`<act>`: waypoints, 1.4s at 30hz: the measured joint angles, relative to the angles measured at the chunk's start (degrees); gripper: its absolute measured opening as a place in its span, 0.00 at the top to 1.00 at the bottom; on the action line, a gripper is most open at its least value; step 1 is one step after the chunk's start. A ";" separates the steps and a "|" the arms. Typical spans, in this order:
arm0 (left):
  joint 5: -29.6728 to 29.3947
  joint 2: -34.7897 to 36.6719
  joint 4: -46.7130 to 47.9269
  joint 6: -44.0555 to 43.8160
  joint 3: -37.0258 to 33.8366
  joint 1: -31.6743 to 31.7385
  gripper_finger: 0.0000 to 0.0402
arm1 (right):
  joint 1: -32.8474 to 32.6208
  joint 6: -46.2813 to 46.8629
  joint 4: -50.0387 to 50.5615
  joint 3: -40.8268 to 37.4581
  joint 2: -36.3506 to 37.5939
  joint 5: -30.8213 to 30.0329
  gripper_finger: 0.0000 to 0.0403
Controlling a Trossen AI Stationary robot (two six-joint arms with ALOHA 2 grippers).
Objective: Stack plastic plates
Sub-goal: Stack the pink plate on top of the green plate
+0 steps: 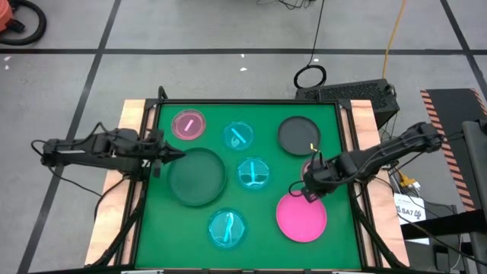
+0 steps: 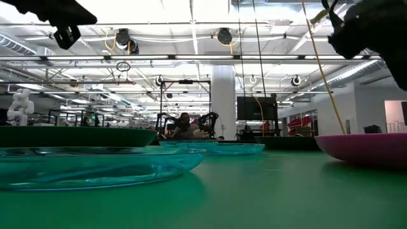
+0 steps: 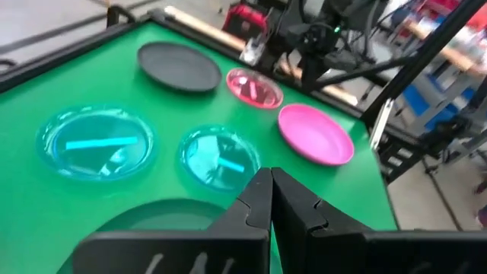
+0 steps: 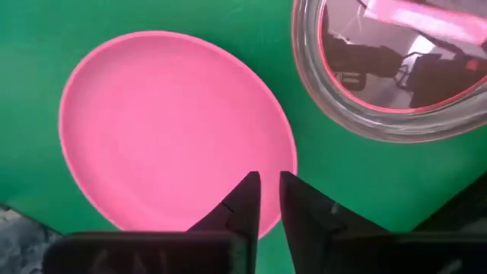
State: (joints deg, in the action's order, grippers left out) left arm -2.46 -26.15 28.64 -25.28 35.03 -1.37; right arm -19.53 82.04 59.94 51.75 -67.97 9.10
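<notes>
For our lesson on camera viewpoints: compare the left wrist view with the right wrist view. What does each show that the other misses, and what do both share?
Only the left wrist view shows two translucent cyan plates, the far dark grey plate, the near dark green plate, the left hand shut above it, and the right arm beyond.

Only the right wrist view shows the right hand, nearly shut and empty, at the bright pink plate's edge.

Both show the bright pink plate, the small translucent pink plate beside it, and the green table.
</notes>
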 joint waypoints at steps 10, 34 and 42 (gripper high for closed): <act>1.20 -7.26 1.27 -4.24 2.02 0.00 0.99 | -4.81 6.03 -8.08 -9.23 0.01 -0.01 0.73; 3.61 -7.98 1.16 -7.68 2.02 0.00 0.99 | -6.84 6.94 -20.90 -18.60 0.08 -1.95 0.96; 3.98 -7.98 1.16 -9.57 2.02 0.00 0.99 | -6.82 9.35 -27.51 -18.51 0.03 -4.46 0.98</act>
State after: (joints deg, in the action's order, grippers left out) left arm 1.52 -34.13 29.80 -34.85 37.06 -1.37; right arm -26.35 91.39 32.43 33.23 -67.94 4.64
